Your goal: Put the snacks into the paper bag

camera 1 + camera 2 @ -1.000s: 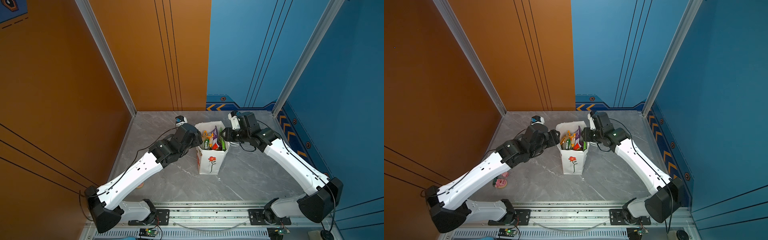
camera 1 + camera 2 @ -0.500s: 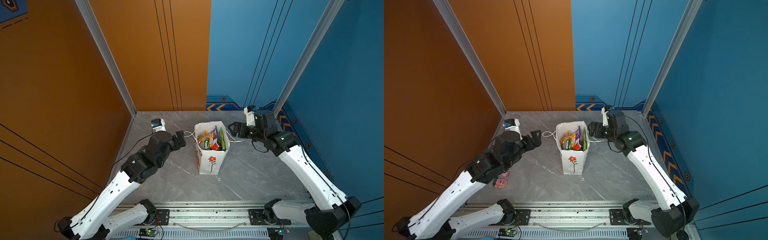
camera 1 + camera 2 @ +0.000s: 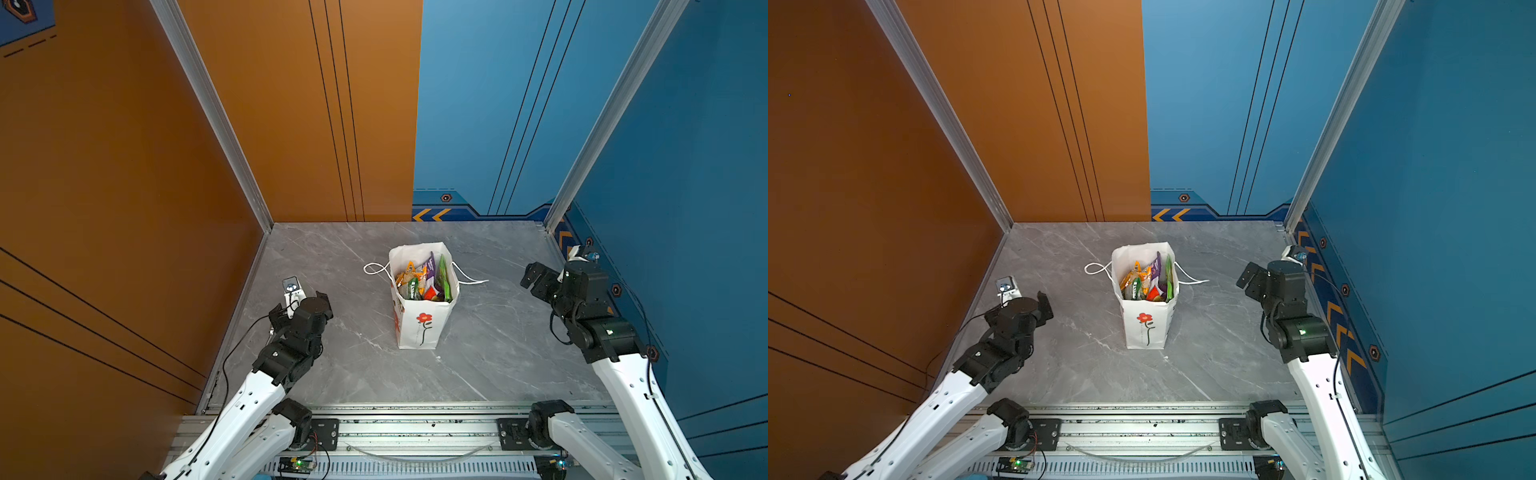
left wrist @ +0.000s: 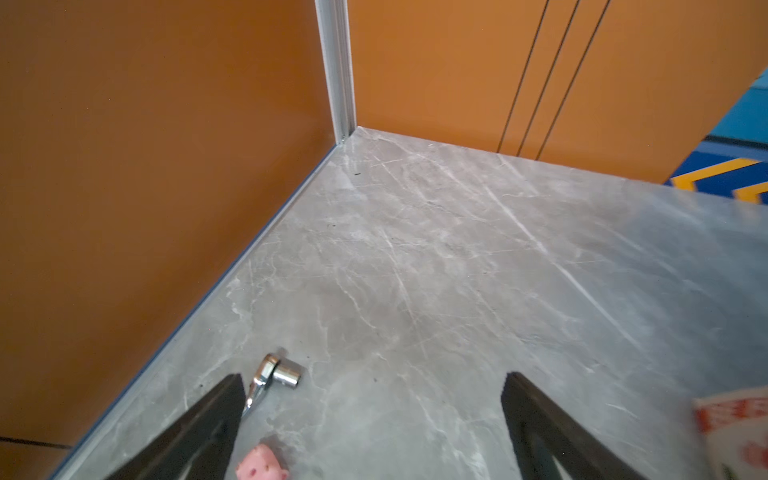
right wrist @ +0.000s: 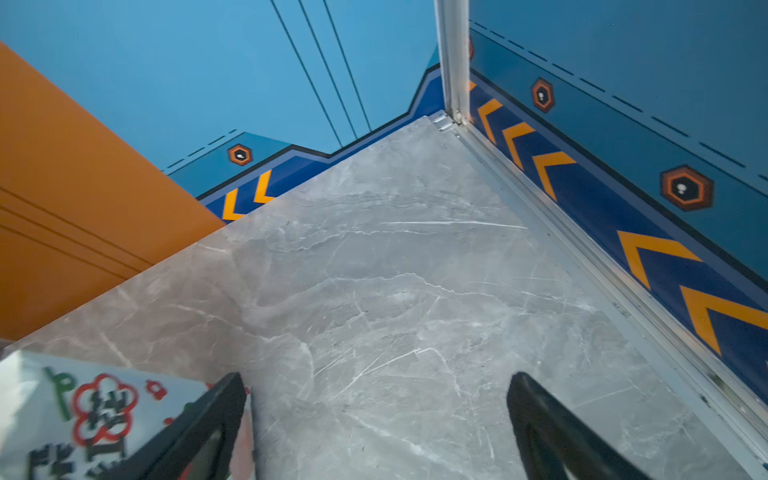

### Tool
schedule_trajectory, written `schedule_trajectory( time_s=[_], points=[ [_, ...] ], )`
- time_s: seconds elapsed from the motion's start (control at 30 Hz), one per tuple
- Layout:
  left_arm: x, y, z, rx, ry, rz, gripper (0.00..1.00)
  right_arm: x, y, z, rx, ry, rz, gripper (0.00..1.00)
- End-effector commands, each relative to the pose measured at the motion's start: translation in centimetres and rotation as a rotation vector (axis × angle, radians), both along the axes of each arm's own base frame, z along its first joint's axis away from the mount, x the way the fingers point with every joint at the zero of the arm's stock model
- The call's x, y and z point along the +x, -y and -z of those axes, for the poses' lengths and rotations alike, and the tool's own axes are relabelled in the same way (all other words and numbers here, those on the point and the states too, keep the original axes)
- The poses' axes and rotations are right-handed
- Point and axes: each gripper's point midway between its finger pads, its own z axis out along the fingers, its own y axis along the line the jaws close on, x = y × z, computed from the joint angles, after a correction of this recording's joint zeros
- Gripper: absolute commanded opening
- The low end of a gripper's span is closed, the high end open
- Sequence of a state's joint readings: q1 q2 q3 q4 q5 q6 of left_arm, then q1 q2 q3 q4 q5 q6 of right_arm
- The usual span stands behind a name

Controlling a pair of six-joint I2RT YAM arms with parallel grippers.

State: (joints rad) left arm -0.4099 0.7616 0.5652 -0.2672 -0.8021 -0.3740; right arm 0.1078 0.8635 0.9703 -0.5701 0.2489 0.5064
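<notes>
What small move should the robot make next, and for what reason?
Probably only park both arms: the snacks stand inside the paper bag, no packet shows outside it, and the left gripper and right gripper are open and empty.

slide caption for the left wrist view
Open left gripper above grey table; socket wrench and pink toy nearby.

The paper bag [image 3: 420, 328] stands upright mid-table, its open mouth crowded with snacks [image 3: 424, 280]; its cord handles [image 3: 473, 281] trail on the table [image 3: 519, 345] at either side. Bare table lies open between bag and both arms; a socket wrench [image 4: 276, 374] and a pink toy [image 4: 259, 465] lie by the orange wall [image 4: 145, 187], close to the left gripper [image 4: 374, 377].
</notes>
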Motion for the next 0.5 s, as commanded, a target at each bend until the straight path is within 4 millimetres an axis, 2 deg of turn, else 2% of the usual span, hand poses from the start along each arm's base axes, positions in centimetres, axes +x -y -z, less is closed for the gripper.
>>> schedule_trajectory(
  time_s=[0.0, 0.13, 0.23, 0.37, 0.47],
  points=[
    [1.5, -2.0, -1.4, 0.054, 0.094, -0.069, 0.98, 0.6, 2.1, 1.6, -0.025, 0.031, 0.116, 1.0],
    [3.5, -2.6, 1.4, 0.098, 0.07, -0.031, 0.98, 0.4, 3.8, 4.6, -0.089, -0.001, 0.197, 1.0],
    [5.0, -1.8, 3.2, 0.112, 0.061, 0.057, 0.98, 0.2, 4.9, 6.6, -0.168, -0.053, 0.234, 1.0],
    [7.0, -0.8, 6.0, 0.116, 0.035, 0.191, 0.98, 0.6, 4.9, 8.9, -0.207, -0.105, 0.226, 1.0],
    [8.2, -0.9, 7.3, 0.084, 0.109, 0.225, 0.98, 0.5, 5.8, 10.7, -0.247, -0.138, 0.289, 1.0]
  ],
)
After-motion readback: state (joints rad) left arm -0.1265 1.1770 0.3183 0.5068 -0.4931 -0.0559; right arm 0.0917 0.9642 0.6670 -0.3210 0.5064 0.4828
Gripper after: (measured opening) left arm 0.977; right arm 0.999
